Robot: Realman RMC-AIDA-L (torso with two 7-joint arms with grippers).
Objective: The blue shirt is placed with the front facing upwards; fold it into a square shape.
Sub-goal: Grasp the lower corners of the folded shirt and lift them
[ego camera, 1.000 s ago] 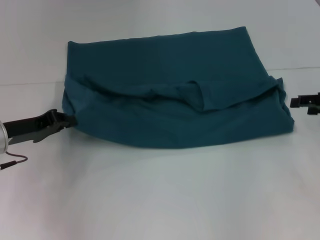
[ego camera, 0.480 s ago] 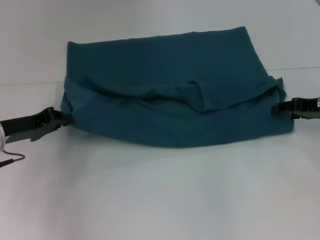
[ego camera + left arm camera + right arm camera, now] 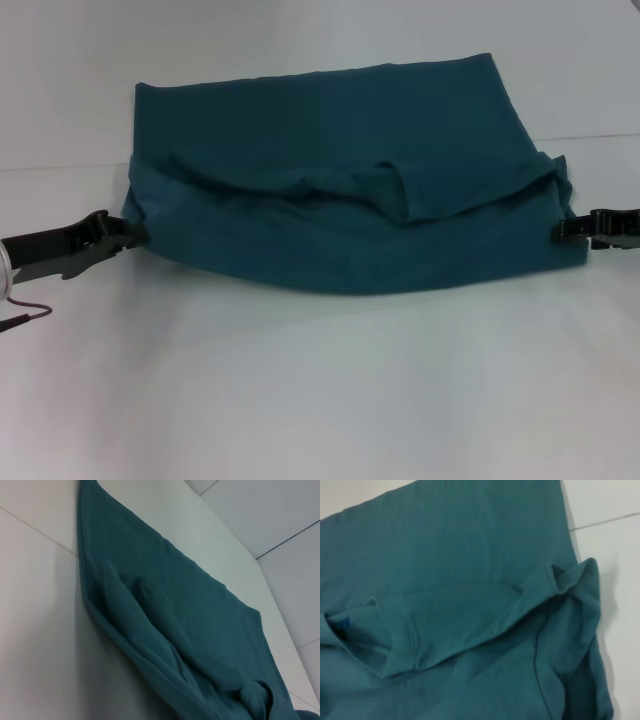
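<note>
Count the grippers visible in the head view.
2: the left gripper touches the left edge of the dark teal-blue cotton shirt; the right gripper sits at its right edge.

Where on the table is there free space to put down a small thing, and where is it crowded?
Bare table lies in front of the blue shirt, the widest free patch. It is crowded at the shirt's side edges: the left gripper is at its left edge, the right gripper at its right edge.
</note>
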